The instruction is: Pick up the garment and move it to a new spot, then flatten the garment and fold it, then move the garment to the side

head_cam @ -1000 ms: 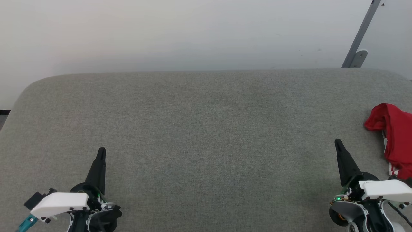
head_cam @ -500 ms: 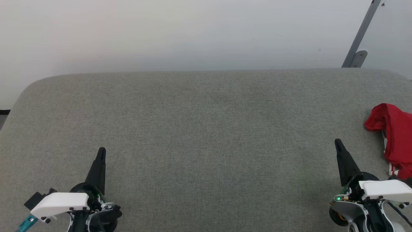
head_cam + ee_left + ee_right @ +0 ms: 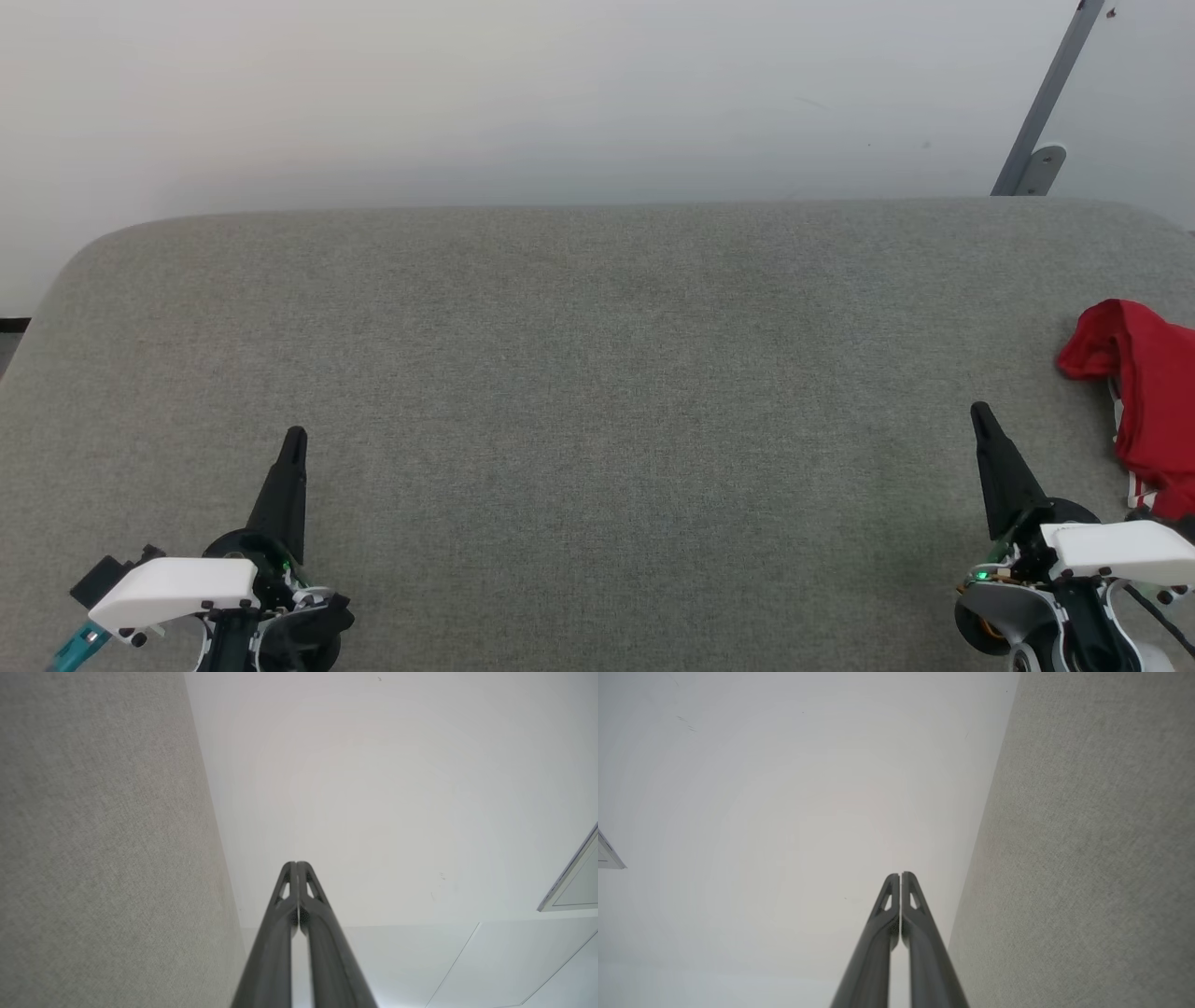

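My left fingers (image 3: pixel 289 467) hang at the near left of the grey cloth-covered desk (image 3: pixel 597 373), pressed together on nothing; the left wrist view shows them tip to tip against the pale wall (image 3: pixel 397 788). The broad middle of the desk lies between my two arms. My right fingers (image 3: pixel 995 453) stand at the near right, likewise closed and holding nothing. Just beyond them, at the desk's right side, lies the red shirt (image 3: pixel 1146 392), bunched in a humped heap with a strip of white-and-red striped trim showing, part of it cut off by the picture's edge.

A rumpled heap at the side fits a shirt waiting to be lifted, or one set aside after a loose fold; I cannot settle which. Were it to be grasped, my right fingers, the nearer pair, would have to part and reach rightward. I can read no brand, label or writing anywhere.
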Controlling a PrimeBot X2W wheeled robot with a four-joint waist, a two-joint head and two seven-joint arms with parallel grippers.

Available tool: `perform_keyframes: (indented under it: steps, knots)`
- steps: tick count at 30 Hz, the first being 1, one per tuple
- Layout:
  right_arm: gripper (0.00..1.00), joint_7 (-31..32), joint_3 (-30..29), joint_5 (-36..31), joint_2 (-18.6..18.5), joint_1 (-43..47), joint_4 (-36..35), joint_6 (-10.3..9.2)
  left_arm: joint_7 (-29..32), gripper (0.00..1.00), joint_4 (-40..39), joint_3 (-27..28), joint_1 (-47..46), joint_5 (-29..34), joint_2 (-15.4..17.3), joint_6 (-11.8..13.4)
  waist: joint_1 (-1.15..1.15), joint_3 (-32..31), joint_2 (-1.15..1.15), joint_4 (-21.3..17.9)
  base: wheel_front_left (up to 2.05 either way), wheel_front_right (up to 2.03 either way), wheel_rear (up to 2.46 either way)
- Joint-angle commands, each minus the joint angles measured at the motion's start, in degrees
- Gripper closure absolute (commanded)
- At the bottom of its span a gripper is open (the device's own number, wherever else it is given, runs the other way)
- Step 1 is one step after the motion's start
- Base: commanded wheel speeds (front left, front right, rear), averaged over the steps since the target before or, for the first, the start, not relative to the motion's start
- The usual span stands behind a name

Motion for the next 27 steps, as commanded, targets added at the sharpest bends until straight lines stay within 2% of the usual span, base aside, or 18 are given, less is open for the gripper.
perform_keyframes:
  steps: [1,27]
  knots:
    - [1.00,0.1,0.0,0.2,0.1,-0.2,0.2,0.00,0.2,1.00,0.0,0.1,-0.7,-0.1,0.1,-0.3,0.00,0.0,0.00,0.0,0.00,0.00,0.00]
    - [1.00,0.1,0.0,0.2,0.1,-0.2,0.2,0.01,0.2,1.00,0.0,0.1,-0.7,-0.1,0.1,-0.3,0.00,0.0,0.00,0.0,0.00,0.00,0.00]
